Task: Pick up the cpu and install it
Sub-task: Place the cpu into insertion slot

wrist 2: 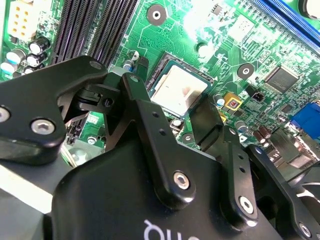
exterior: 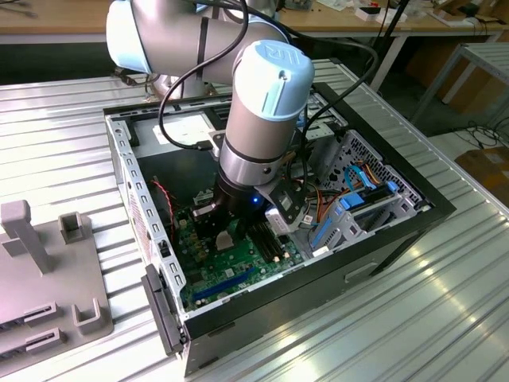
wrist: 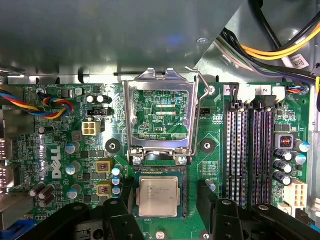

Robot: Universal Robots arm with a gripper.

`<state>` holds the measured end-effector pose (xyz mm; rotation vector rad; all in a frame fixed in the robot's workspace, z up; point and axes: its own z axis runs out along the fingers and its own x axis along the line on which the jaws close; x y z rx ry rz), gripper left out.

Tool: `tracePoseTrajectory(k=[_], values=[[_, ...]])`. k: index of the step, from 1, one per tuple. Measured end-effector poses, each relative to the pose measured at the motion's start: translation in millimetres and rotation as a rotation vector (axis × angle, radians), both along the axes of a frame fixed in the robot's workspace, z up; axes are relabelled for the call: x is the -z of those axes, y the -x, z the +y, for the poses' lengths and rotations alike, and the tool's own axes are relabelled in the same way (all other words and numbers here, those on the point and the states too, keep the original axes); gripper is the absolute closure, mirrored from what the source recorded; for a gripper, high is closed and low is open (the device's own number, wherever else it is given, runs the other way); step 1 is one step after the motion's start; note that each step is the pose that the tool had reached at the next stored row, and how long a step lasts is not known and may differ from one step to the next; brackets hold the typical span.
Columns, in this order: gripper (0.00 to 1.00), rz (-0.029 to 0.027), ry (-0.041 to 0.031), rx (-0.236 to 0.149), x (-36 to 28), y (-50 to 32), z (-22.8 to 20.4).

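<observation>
Ribbed metal table (exterior: 445, 302), wooden benches (exterior: 64, 16) behind, and an open computer case (exterior: 382, 255) lies on its side with the arm (exterior: 262, 103) reaching in. In the exterior view the wrist partly blocks the socket area. In the second wrist view a finger (wrist 2: 142, 107) covers one corner of the cpu (wrist 2: 177, 90). The first wrist view shows the cpu (wrist: 158, 196) flat in its socket on the green motherboard (wrist: 65, 130), metal top up, edges square with the raised load plate (wrist: 127, 120). It is square, with no long axis. The gripper (wrist: 165, 186) straddles it, jaws apart.
</observation>
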<state>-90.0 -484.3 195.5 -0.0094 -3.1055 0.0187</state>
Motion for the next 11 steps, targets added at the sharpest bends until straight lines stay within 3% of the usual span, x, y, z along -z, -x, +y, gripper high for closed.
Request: tracePoseTrajectory(k=[11], values=[[0.39, 0.0, 0.0086, 0.0, -1.8, 0.8, 0.0]])
